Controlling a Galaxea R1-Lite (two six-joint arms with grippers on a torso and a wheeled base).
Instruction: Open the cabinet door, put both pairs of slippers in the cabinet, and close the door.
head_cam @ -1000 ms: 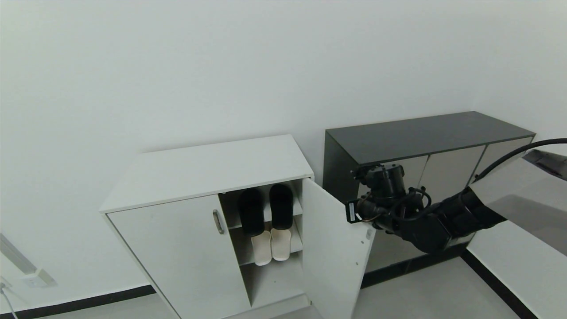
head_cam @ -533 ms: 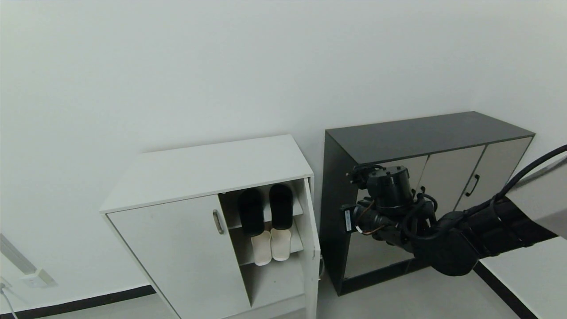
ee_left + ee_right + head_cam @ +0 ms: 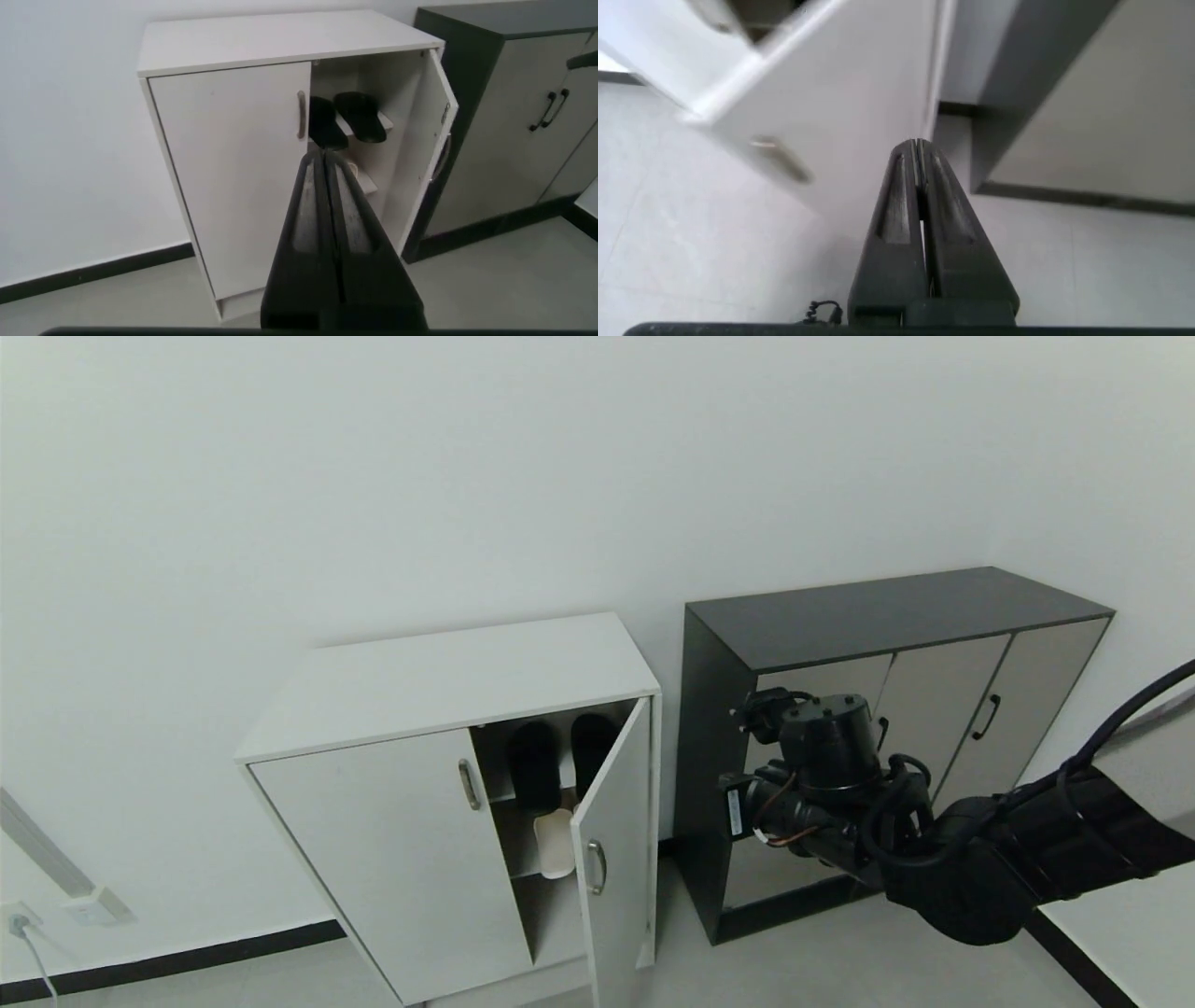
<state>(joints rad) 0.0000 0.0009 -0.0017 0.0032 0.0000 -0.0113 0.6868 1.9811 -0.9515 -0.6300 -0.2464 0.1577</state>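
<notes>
We are watching the cabinet door (image 3: 611, 821) swinging shut. A second ago it was standing wide open toward our right arm, half a second ago it was edge-on to the head camera, and now it is angling in over the opening of the white cabinet (image 3: 448, 677), with its handle (image 3: 596, 866) facing out and a gap remaining at the middle. The head view is also shifting slightly, so we are not reading the cabinet's small slide as its own movement. Both pairs are sitting inside: the black slippers (image 3: 534, 758) on the upper shelf and the white slippers (image 3: 555, 843) on the shelf below, with the door now covering part of the white pair. Our right gripper (image 3: 918, 154) is hovering beside the dark cabinet (image 3: 887, 616), fingers pressed together on nothing and seemingly apart from the door's outer face. Our left gripper (image 3: 323, 161) is hanging in front of the white cabinet, likewise clenched and empty. We are judging that loading is finished and only a last push to seat the door is remaining.
</notes>
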